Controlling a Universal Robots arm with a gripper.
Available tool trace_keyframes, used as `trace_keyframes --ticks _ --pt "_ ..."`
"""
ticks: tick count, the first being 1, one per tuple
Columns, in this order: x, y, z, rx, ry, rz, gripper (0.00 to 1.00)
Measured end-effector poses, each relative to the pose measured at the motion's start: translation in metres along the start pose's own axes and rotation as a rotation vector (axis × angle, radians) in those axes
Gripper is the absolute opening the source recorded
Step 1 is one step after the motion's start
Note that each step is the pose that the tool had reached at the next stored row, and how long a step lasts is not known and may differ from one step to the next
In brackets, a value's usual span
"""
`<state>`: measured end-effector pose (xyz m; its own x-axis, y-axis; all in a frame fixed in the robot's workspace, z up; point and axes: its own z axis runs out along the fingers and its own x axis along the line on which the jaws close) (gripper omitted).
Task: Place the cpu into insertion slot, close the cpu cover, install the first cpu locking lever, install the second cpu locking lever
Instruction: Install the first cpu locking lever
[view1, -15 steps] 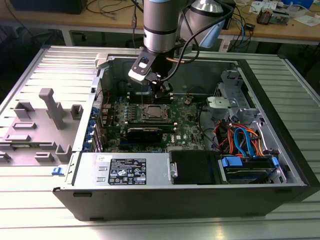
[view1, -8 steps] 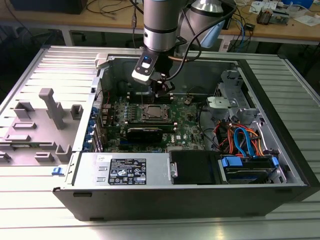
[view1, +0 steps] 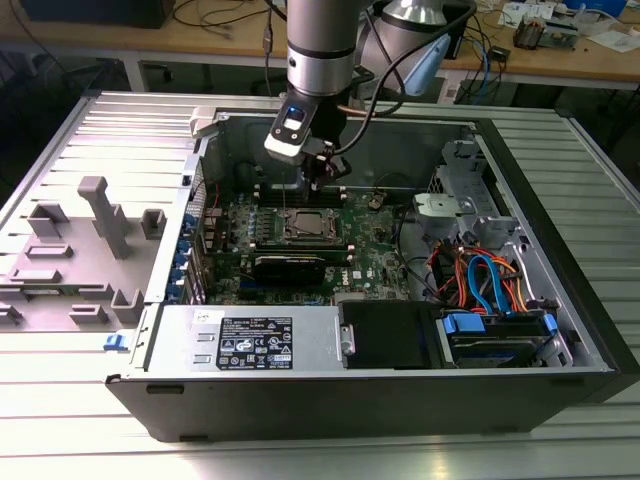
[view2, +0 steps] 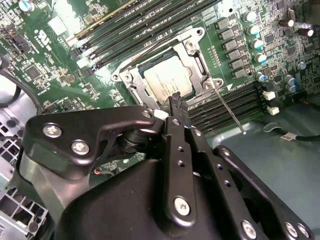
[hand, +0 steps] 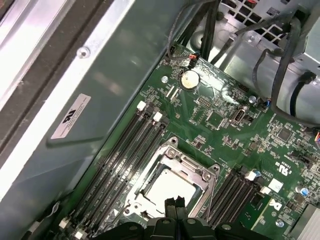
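Evidently the empty, pinched-together fingers (view2: 176, 105) hover over the cpu cover (view2: 196, 59); its thin locking lever (view2: 229, 111) looks springy, best pushed near its tip.

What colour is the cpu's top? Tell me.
The cpu top is silvery grey, clearest in the second wrist view.

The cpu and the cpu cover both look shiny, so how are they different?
The cpu is a solid flat plate; the cpu cover is a frame with an open middle. The cpu cover is bigger and lies around the cpu, which shows through its opening. The cpu's top is plain; the cpu cover has round fasteners near its corners. Both are square, silvery and lie flat.
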<state>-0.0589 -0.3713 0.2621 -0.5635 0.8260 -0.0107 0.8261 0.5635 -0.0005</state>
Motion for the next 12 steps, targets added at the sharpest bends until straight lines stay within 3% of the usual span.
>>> trace_keyframes --ticks 7,12 --pt "0.0000 -0.0001 -0.0002 -0.0014 -0.0004 -0.165 0.11" --pt "0.0000 -0.0002 -0.0001 -0.0017 -0.0003 -0.185 0.11"
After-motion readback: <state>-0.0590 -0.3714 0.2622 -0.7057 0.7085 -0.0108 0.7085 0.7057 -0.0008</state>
